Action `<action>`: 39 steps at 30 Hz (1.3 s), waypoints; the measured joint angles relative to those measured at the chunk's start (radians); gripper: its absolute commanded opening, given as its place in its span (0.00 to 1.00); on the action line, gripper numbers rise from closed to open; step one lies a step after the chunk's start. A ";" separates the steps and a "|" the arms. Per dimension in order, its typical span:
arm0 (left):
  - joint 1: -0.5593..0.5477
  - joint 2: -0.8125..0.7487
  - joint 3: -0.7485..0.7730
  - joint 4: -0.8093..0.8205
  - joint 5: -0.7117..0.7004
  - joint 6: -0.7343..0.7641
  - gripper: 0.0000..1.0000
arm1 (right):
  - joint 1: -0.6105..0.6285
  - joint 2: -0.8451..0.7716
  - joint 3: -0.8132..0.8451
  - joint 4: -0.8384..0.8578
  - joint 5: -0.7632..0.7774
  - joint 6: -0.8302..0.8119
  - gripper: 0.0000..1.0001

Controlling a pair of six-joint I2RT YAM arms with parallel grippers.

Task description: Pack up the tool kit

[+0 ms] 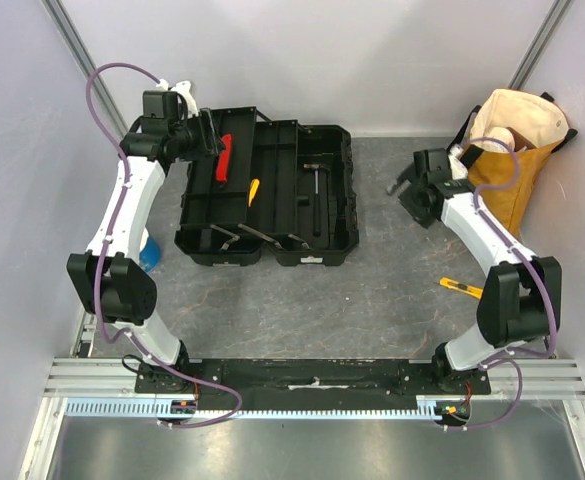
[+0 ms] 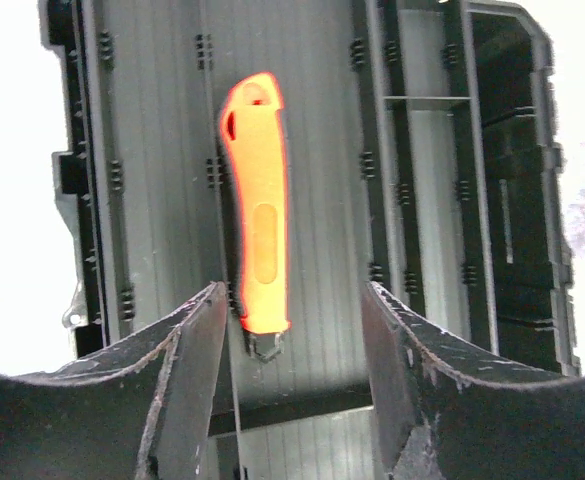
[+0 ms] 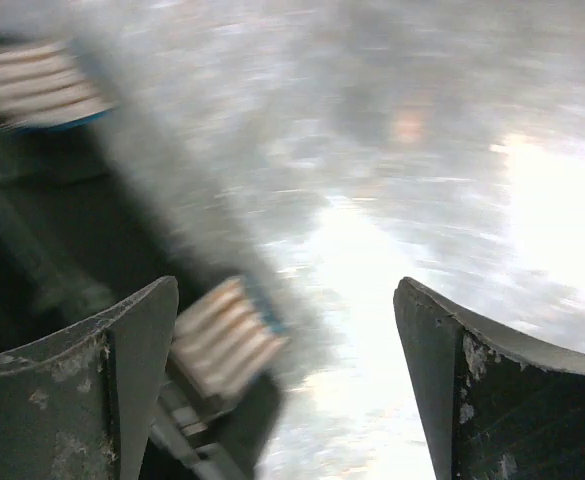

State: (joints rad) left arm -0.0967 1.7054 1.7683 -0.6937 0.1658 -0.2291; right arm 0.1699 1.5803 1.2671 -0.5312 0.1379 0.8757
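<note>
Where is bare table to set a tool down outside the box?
Free: grey table between the open black plastic toolbox and the arm bases, left of the small yellow knife. Crowded: the toolbox's near end, where tools lie.

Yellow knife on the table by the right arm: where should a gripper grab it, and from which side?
Take the knife at the middle of its body, coming straight down from above. It lies flat on the table, so no side offers a way under it. It is long and narrow and slants slightly, so the jaws would best be turned to close across its narrow width.
</note>
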 measured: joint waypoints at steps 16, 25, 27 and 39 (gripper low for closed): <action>0.000 -0.042 0.082 -0.014 0.187 0.006 0.72 | -0.391 -0.143 -0.367 -0.188 0.186 0.214 0.95; 0.000 -0.042 0.082 -0.017 0.213 0.005 0.72 | -0.541 -0.154 -0.521 -0.191 0.046 0.347 0.88; 0.000 -0.042 0.082 -0.017 0.221 0.005 0.72 | -0.559 -0.154 -0.522 -0.190 0.030 0.354 0.88; 0.000 -0.042 0.082 -0.018 0.233 0.005 0.72 | -0.612 -0.063 -0.461 -0.253 -0.012 0.367 0.67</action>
State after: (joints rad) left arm -0.0967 1.6630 1.8503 -0.7113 0.3988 -0.2241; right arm -0.4419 1.5173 0.8062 -0.7841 0.1261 1.2423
